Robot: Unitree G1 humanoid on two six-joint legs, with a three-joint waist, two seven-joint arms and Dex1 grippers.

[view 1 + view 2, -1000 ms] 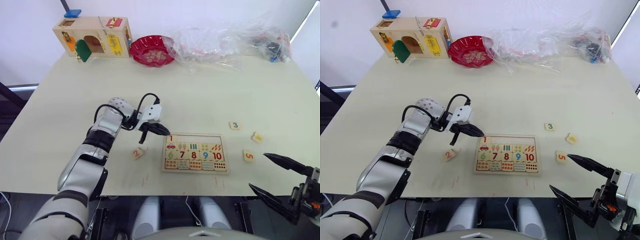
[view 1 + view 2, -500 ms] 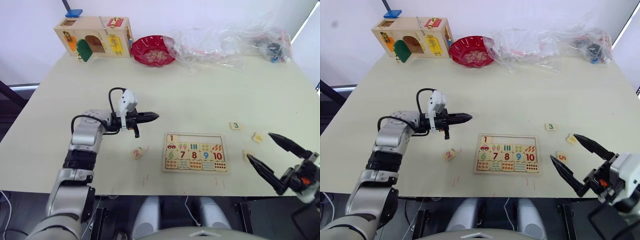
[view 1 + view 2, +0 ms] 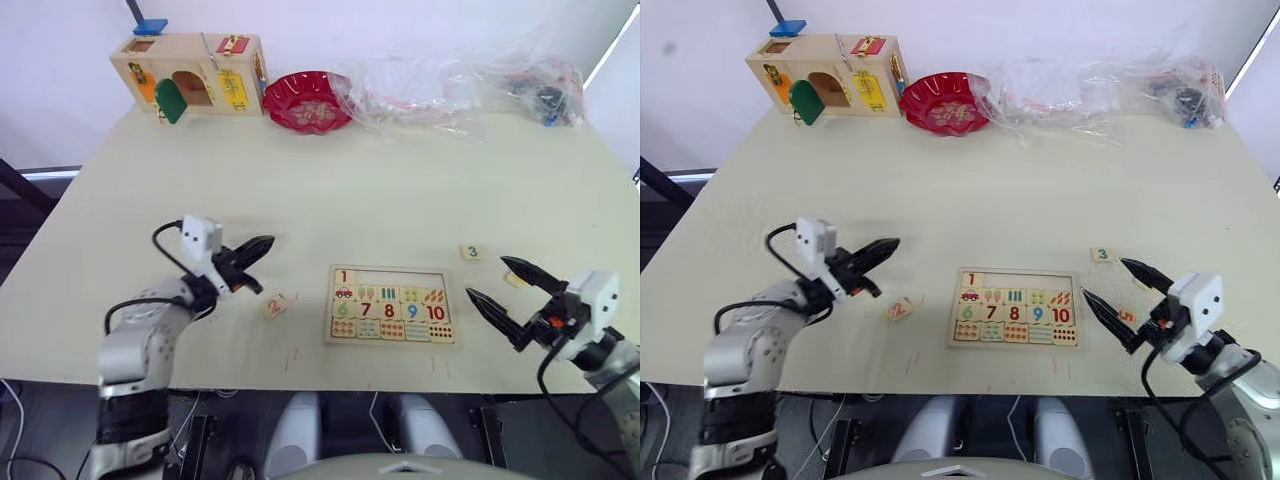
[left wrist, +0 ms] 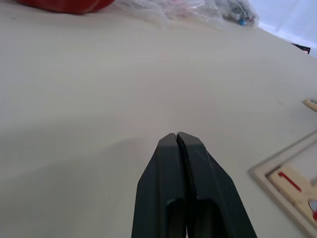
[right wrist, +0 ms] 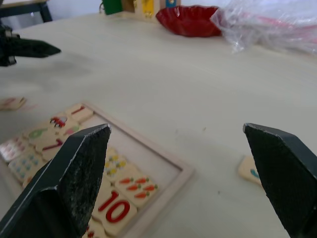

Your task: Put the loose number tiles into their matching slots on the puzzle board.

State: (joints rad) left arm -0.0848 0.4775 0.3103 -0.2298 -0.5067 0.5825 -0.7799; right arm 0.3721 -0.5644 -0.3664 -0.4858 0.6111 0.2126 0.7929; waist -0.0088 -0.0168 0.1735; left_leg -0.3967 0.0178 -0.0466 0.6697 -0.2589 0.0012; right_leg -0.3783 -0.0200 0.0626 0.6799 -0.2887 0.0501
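The puzzle board (image 3: pixel 390 318) lies near the table's front edge. The red 1 tile (image 3: pixel 343 277) sits at the left end of its top row, and the other slots (image 3: pixel 398 279) show bare wood. The 2 tile (image 3: pixel 275 306) lies left of the board. The teal 3 tile (image 3: pixel 470 252) lies to its right. My left gripper (image 3: pixel 264 243) is shut and empty, above and left of the 2 tile. My right gripper (image 3: pixel 1105 279) hangs wide open beside the board's right edge, over the 5 tile (image 3: pixel 1126 316), which is partly covered.
At the back left stands a wooden latch box (image 3: pixel 190 72), with a red bowl (image 3: pixel 307 100) beside it. Crumpled clear plastic bags (image 3: pixel 450 80) run along the back right. Bare tabletop (image 3: pixel 400 190) lies between these and the board.
My left arm has pulled back from the board toward the left, gripper still shut. My right gripper has come up over the table to the board's right edge, staying open.
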